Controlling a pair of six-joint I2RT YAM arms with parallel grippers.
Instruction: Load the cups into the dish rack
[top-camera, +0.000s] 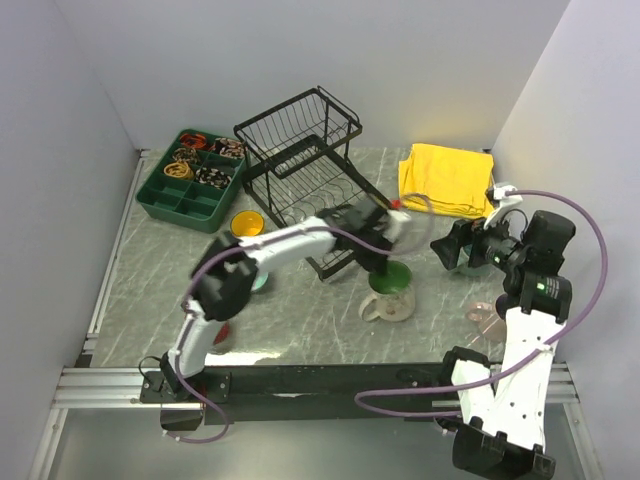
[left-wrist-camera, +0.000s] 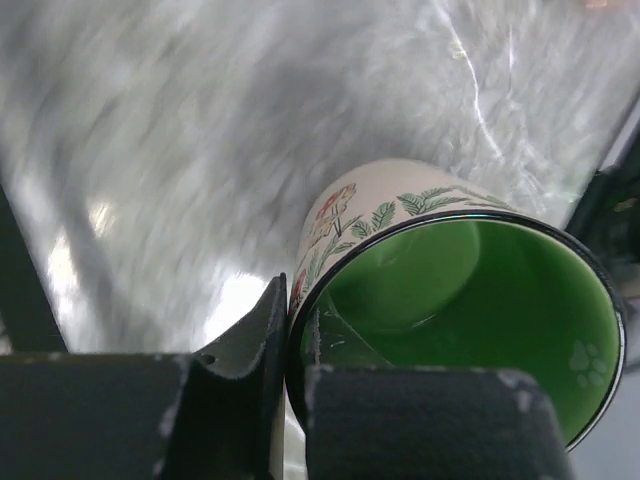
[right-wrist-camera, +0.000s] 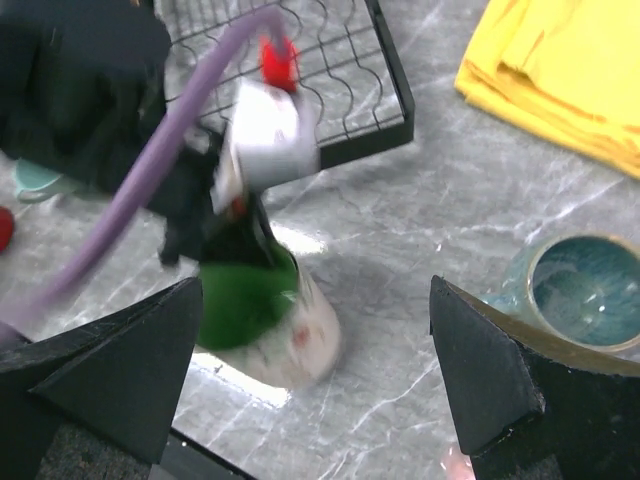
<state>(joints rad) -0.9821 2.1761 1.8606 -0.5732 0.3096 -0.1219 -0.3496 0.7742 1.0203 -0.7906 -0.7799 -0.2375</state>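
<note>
My left gripper (top-camera: 386, 262) is shut on the rim of the cream mug with green inside (top-camera: 390, 298), one finger inside and one outside. The mug is just in front of the black wire dish rack (top-camera: 300, 150), low over the table. In the left wrist view the gripper (left-wrist-camera: 295, 320) pinches the rim of this mug (left-wrist-camera: 370, 215). My right gripper (top-camera: 447, 250) is open and empty to the mug's right. In the right wrist view the gripper (right-wrist-camera: 315, 350) hangs above the tilted, blurred mug (right-wrist-camera: 300, 335), with the grey-green mug (right-wrist-camera: 575, 290) at its right.
A yellow mug (top-camera: 247, 222), a small teal mug (top-camera: 261, 283) and a red mug (top-camera: 221, 334) stand left of the rack's front. A pale pink mug (top-camera: 485, 316) stands by the right arm. A green compartment tray (top-camera: 190, 190) is at the back left and a yellow cloth (top-camera: 447, 178) at the back right.
</note>
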